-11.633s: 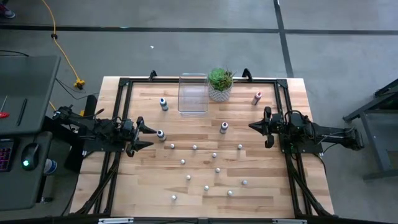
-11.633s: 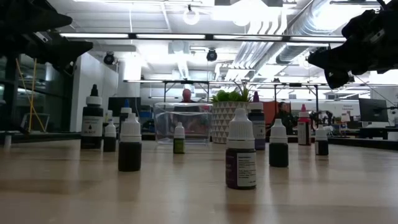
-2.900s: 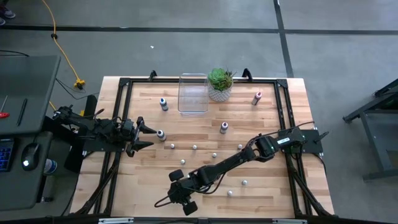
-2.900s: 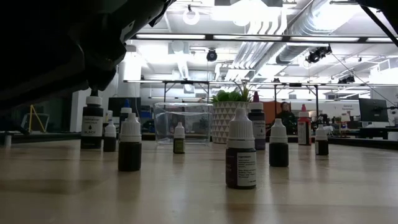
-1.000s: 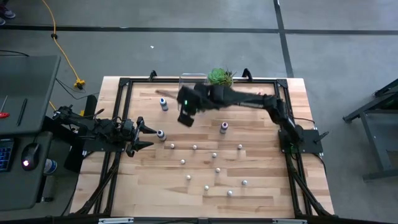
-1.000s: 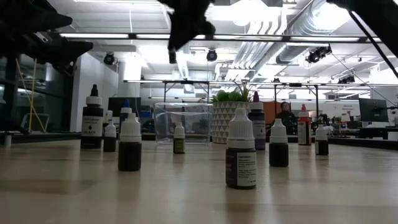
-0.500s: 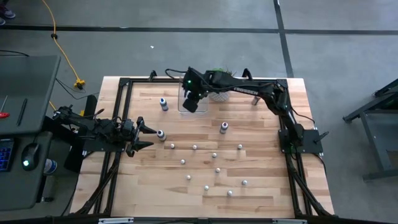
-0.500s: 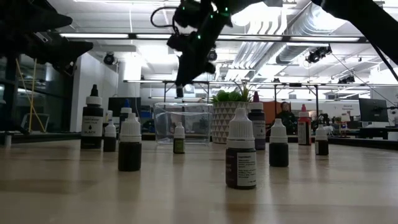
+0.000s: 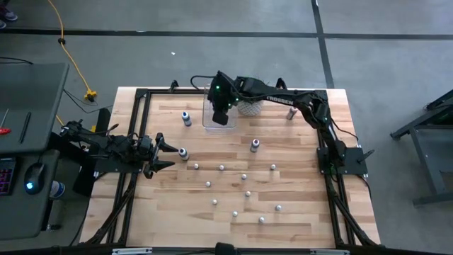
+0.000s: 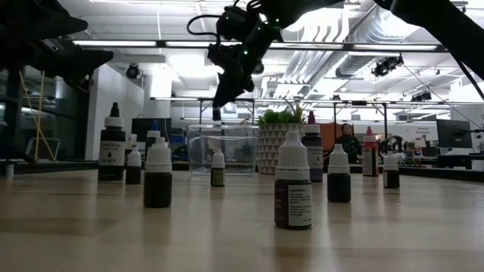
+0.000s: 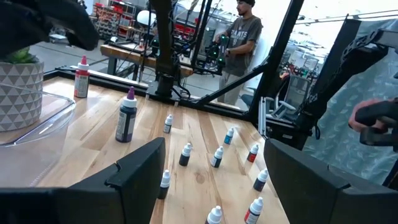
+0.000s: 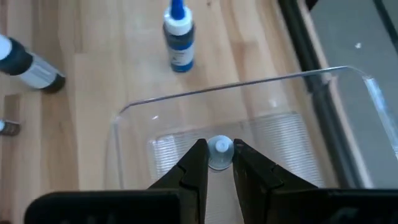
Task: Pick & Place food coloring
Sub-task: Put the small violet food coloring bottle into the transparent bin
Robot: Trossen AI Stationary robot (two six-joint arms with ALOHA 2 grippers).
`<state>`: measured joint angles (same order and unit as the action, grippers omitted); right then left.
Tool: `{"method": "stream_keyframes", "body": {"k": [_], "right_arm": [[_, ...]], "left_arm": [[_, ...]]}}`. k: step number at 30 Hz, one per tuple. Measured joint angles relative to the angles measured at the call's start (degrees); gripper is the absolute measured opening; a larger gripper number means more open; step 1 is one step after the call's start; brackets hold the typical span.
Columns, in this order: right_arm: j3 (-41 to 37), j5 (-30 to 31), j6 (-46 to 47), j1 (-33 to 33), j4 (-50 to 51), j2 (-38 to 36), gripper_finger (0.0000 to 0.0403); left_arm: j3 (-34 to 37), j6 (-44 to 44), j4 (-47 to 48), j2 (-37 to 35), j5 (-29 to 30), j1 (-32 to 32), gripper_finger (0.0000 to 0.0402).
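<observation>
Right hand [image 12: 218,163], clamped on a dropper bottle [image 12: 220,151], had swung over the clear bin [image 12: 323,130] at the bench's far side; release was due.

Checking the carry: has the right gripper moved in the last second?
Yes. In the high view the right gripper, shut on a small bottle, went from just short of the clear bin to above it, toward the potted plant.

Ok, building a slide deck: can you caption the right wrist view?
Right gripper holds a white-capped food coloring bottle above the clear plastic bin; a blue dropper bottle stands on the table beyond.
</observation>
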<state>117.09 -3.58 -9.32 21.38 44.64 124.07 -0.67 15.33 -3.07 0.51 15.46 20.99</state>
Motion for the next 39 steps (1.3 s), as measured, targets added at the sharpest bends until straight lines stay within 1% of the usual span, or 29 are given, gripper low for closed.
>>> {"method": "stream_keyframes", "body": {"k": [3,6,11,14,17,26,31,39], "right_arm": [[0.78,0.64,0.05,0.16,0.49,0.10,0.0056],[3.47,0.33,0.13,0.14,2.02,1.86,0.0056],[11.62,0.01,0.02,-0.12,10.39,8.38,0.0054],[17.76,-0.04,-0.17,-0.14,13.63,12.04,0.0055],[16.29,-0.50,-0.97,-0.31,10.37,12.58,0.0056],[16.18,0.11,-0.13,-0.02,9.45,13.56,0.0055],[16.18,-0.65,0.51,0.01,8.50,15.85,0.0054],[16.14,-1.05,6.64,0.01,6.02,18.76,0.0056]], "left_arm": [[0.00,0.00,0.00,0.00,0.00,0.01,0.0271],[0.00,0.00,0.00,0.00,0.00,0.02,0.0271],[0.00,0.00,-0.01,0.00,-0.01,0.00,0.0271],[0.00,0.00,0.00,0.00,0.00,0.01,0.0271],[0.00,0.00,-0.02,0.00,0.00,0.00,0.0271],[0.00,0.00,0.00,0.00,-0.01,0.01,0.0271],[0.00,0.00,-0.01,0.00,0.00,0.02,0.0271],[0.00,0.00,0.00,0.00,0.00,0.02,0.0271]]}}
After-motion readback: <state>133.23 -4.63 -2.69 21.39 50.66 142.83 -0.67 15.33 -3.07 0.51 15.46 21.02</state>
